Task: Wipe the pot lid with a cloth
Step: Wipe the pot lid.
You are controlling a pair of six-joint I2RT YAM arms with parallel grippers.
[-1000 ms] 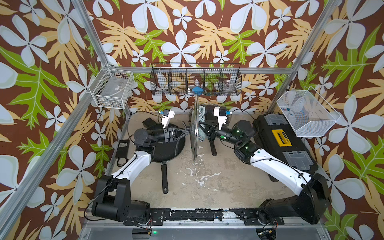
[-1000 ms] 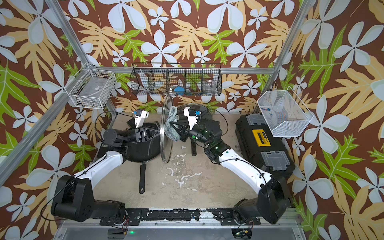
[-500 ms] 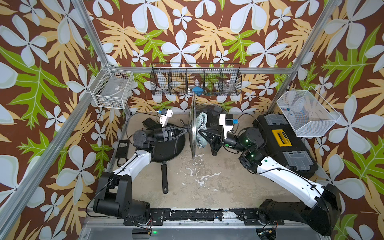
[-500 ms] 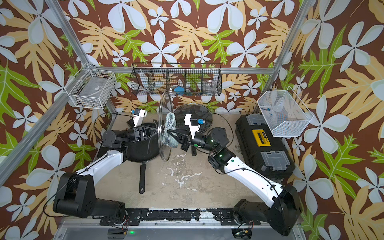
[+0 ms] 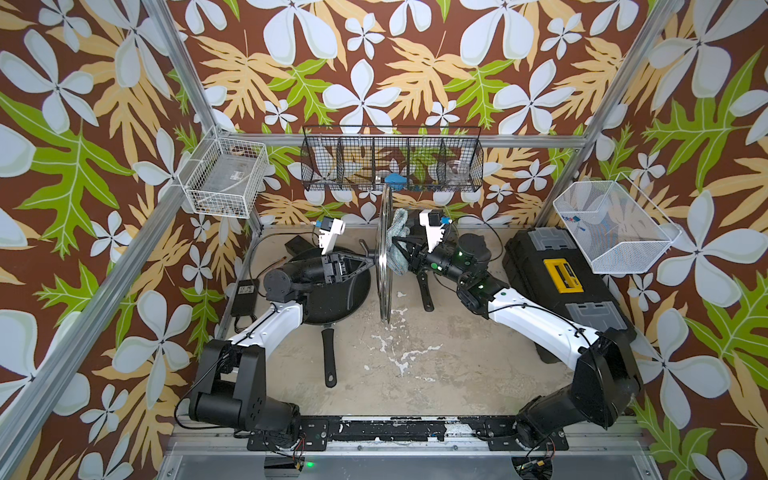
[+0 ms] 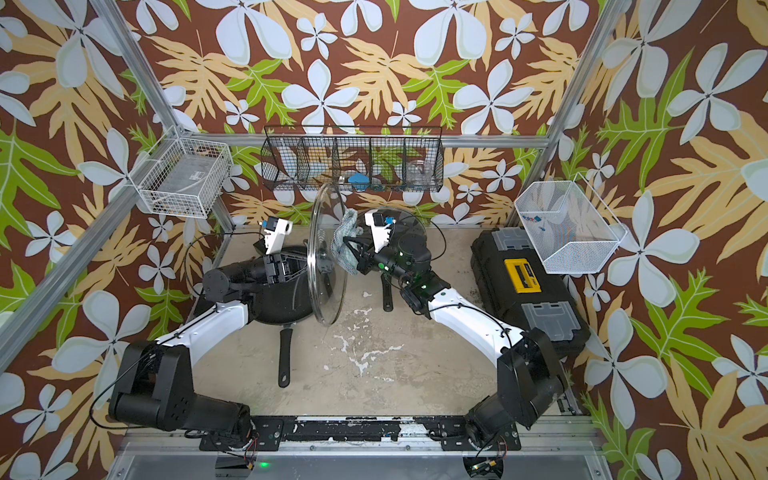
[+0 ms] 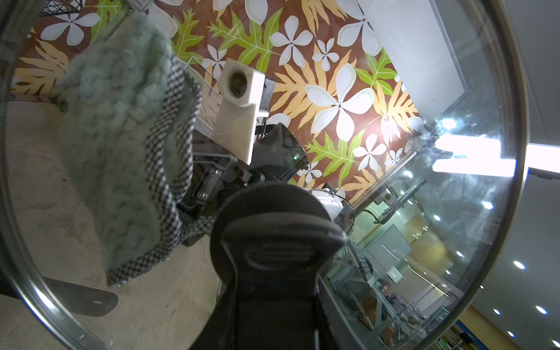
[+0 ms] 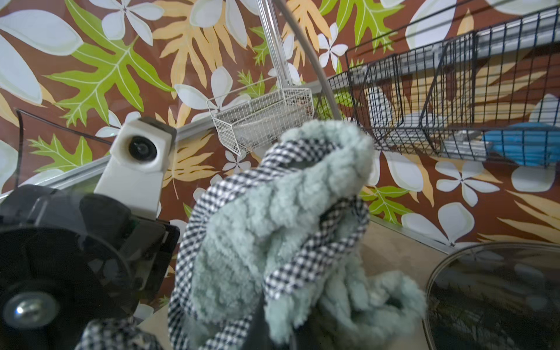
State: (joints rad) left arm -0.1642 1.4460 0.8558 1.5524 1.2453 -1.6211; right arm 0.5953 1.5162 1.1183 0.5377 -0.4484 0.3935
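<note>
A glass pot lid with a steel rim stands on edge above the table. My left gripper is shut on its black knob. The cloth, pale grey-teal with a checked trim, is bunched against the lid's other face, in its upper half. My right gripper is shut on it. In the left wrist view the cloth shows through the glass. In the right wrist view the cloth hides the fingers.
A black frying pan lies under the left arm, its handle toward the front. A second pan with a glass lid sits at the back. A black toolbox is at the right. Wire baskets hang on the walls.
The right gripper slid the cloth down the lid's face and back up toward the top. The left gripper kept the lid upright in nearly the same place.
</note>
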